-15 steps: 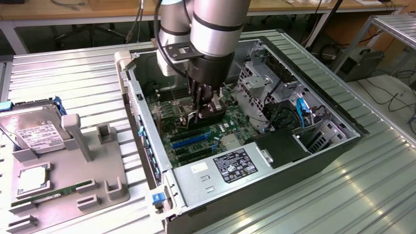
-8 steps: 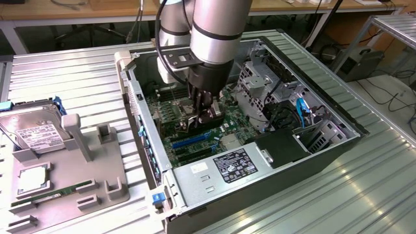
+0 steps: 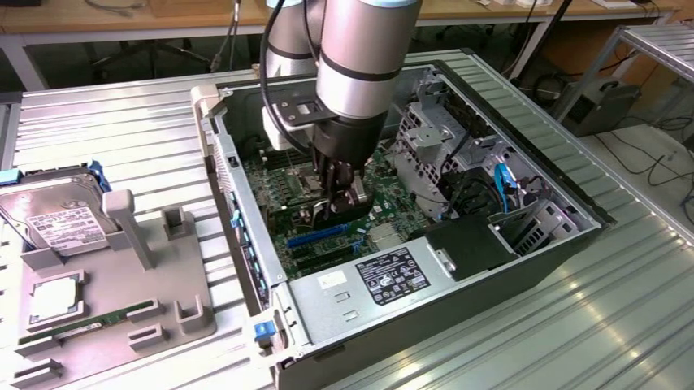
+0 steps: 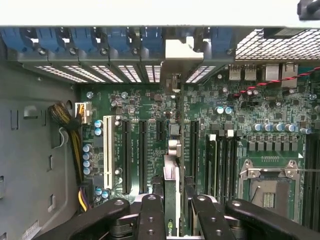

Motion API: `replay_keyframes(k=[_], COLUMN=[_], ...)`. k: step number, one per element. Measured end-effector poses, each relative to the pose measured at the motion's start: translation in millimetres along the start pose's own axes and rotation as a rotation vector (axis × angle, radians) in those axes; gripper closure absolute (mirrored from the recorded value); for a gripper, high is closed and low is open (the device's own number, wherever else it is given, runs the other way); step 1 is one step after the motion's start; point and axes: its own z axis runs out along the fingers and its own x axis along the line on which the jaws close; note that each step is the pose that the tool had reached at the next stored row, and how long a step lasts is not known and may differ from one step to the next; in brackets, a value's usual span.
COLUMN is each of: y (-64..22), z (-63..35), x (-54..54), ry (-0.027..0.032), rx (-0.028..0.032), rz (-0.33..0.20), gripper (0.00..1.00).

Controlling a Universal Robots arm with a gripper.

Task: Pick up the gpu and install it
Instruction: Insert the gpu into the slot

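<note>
Closest to your wrist camera, the gripper clamps the gpu edge-on inside the case, between black expansion slots and memory slots. You're mid-insertion, I judge; seating calls for its edge square over one slot. It looks thin and dark, silver bracket toward the rear bays.

Ribbed metal table, open computer case (on its side), grey parts tray beside it
</note>
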Motion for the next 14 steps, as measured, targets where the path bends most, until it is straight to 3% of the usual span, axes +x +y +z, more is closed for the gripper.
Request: replay_keyframes(k=[8, 14], y=[-0.1, 4.7], z=[1.1, 13.4], x=[-2.6, -1.6], ry=[-0.0017, -0.0037], rx=[0.0001, 0.0006], rz=[0.001, 0.027], gripper=[0.74, 0.74])
